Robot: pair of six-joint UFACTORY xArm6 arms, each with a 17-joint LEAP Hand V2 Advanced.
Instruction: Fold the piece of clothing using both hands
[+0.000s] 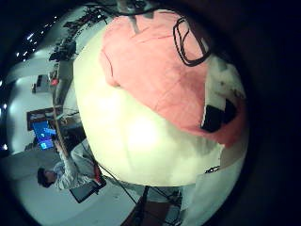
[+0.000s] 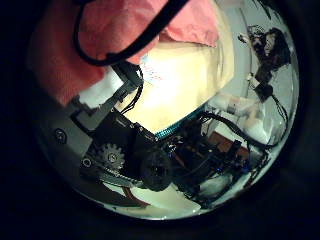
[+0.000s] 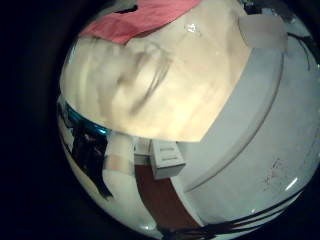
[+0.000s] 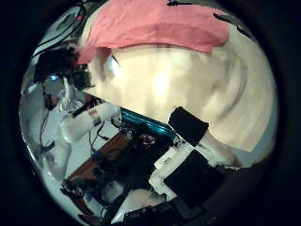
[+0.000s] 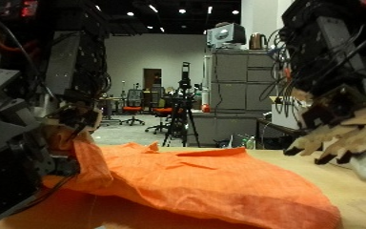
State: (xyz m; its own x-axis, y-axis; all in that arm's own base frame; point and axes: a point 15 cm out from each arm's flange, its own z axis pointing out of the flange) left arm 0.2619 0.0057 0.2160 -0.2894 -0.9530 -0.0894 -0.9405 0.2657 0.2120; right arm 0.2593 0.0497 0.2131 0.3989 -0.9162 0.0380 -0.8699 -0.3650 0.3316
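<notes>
Garment (image 5: 202, 181): orange cloth, lying crumpled on the bench (image 5: 355, 205). It is spreading from under the left hand across toward the right hand and ending in a rounded, raised edge near the bench's front. One small peak is standing up along its far edge. The surface is showing loose folds, none of them flat.

Bench: pale wood top, showing bare beside the garment's rounded edge and beneath the right hand. In the right hand's palm views the pale top (image 4: 188, 85) is filling most of the picture, with the garment (image 4: 155, 24) lying across one side only; its long edge there is running fairly straight. The bench's own edge (image 3: 225, 110) is showing as a curve with floor beyond it.

Left hand (image 5: 25, 143): black and white, standing at the garment's end, low over the bench. Its fingers are lying against the cloth there; whether they are pinching it I cannot tell. Its palm views are showing the garment (image 1: 165, 66) close, covering part of the pale top (image 1: 132, 132).

Right hand (image 5: 342, 134): hanging over bare bench past the garment's rounded edge, clear of the cloth. Its fingers (image 5: 329, 143) are spread and only slightly bent, pointing downward, holding nothing.

Open room: bare bench lying between the right hand and the cloth's nearest edge.
</notes>
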